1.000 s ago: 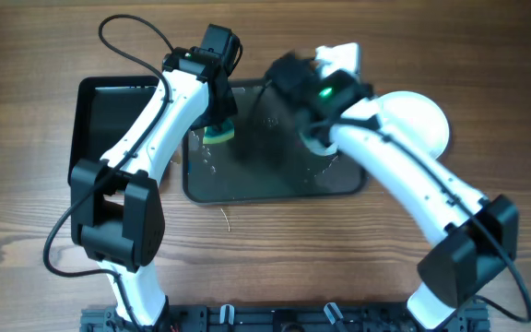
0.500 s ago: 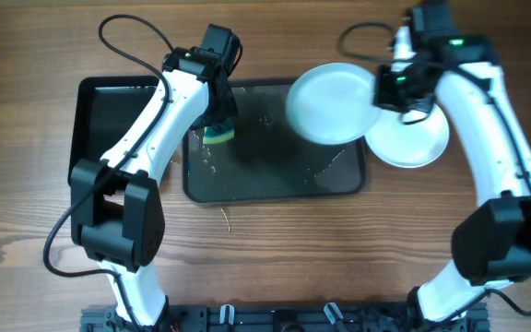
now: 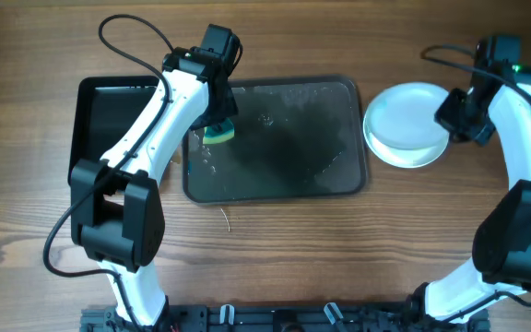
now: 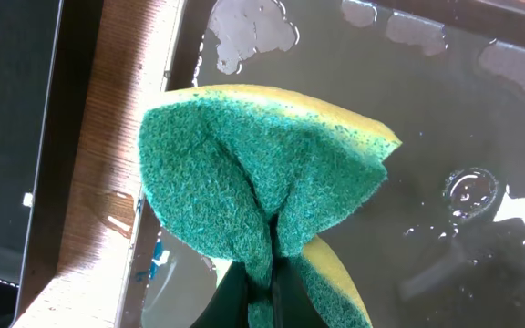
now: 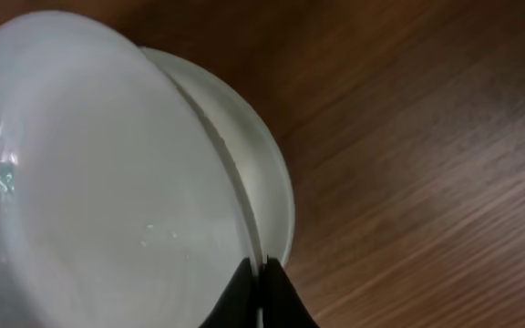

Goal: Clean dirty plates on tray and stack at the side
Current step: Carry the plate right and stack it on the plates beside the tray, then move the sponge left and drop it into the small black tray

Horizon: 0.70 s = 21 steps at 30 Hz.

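Observation:
The large dark grey tray (image 3: 330, 175) lies mid-table, wet and with no plate on it. White plates (image 3: 404, 129) are stacked on the wood right of it. My right gripper (image 3: 452, 118) is shut on the rim of the top plate (image 5: 108, 182), which sits tilted just over the lower plate (image 5: 267, 173). My left gripper (image 3: 218, 124) hangs over the tray's far left corner, shut on a folded green and yellow sponge (image 4: 262, 173). The tray's wet floor (image 4: 445, 137) shows under the sponge.
A smaller glossy black tray (image 3: 95, 120) stands left of the grey one, with a strip of wood (image 4: 108, 182) between them. Water puddles (image 3: 210, 166) lie on the grey tray's left part. Bare wooden table lies in front.
My right arm has swung the plate from over the tray's right end to the right, onto the stack. The left arm and sponge have not moved.

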Each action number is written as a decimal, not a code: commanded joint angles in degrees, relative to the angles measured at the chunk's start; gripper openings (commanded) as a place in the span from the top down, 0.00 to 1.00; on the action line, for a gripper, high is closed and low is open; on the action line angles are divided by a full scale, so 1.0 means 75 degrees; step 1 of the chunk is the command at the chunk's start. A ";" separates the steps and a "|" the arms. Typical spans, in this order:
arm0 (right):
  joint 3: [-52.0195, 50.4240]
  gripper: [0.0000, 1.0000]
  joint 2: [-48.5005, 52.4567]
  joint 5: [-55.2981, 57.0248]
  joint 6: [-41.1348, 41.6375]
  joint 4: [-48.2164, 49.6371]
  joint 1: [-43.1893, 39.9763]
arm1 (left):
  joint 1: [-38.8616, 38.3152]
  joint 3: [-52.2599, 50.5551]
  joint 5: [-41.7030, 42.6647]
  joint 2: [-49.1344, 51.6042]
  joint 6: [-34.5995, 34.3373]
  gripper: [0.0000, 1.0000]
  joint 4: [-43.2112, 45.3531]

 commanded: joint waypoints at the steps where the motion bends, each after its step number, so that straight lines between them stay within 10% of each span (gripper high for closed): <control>1: -0.0650 0.96 -0.0189 0.0329 0.0358 0.0542 -0.0090 | 0.0003 0.0105 0.0023 0.0052 0.0087 0.96 0.0000; 5: -0.0866 0.92 -0.0187 0.0332 0.0353 0.0699 -0.0087 | 0.0003 0.0105 0.0020 0.0052 0.0090 0.96 0.0003; 9: -0.0863 0.56 -0.0187 -0.0382 -0.0184 0.0979 -0.0087 | 0.0006 0.0105 0.0012 0.0052 0.0102 0.96 0.0012; 21: -0.0501 0.57 -0.0641 -0.2739 -0.1096 0.0877 0.0329 | 0.1244 0.0108 -0.0064 -0.0746 0.2780 0.96 -0.1265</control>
